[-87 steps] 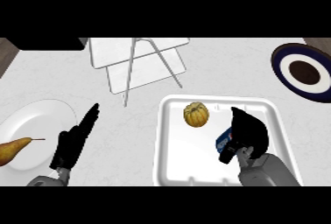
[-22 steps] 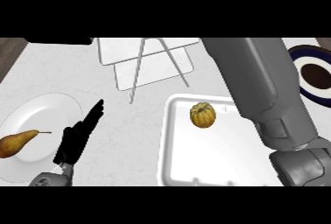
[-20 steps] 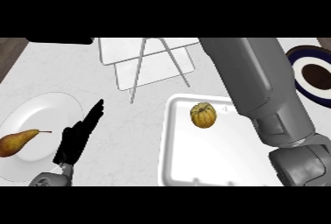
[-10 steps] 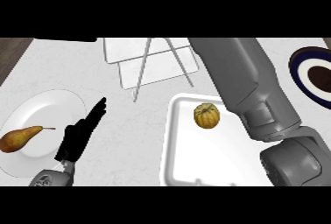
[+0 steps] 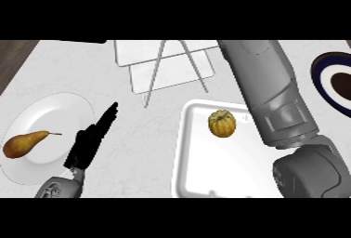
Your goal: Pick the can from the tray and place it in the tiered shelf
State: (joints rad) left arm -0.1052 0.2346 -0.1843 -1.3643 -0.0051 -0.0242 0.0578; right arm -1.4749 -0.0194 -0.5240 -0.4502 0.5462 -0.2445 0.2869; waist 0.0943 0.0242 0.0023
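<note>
Reaching up and away over the white tray (image 5: 188,153), the right forearm (image 5: 270,93) runs from the lower right corner toward the far side of the table (image 5: 82,74), and its upper end passes out of view just right of the tiered shelf (image 5: 165,62). The right hand itself does not show, so I cannot tell how its fingers are set, nor whether they carry anything. The can is nowhere visible: the tray holds only a small ribbed yellow squash (image 5: 222,123), lying just left of the forearm, so the can is either in the hidden hand or already out of sight. The relation that matters is that the arm's far end lies level with the shelf and to its right, so any placing would, in my judgement, call for a move leftward onto one of the wire tiers. The left hand (image 5: 93,139) rests at the lower left, fingers straight and pressed together, pointing up and to the right, beside the plate (image 5: 61,104) with the pear (image 5: 24,144), well apart from the shelf.
</note>
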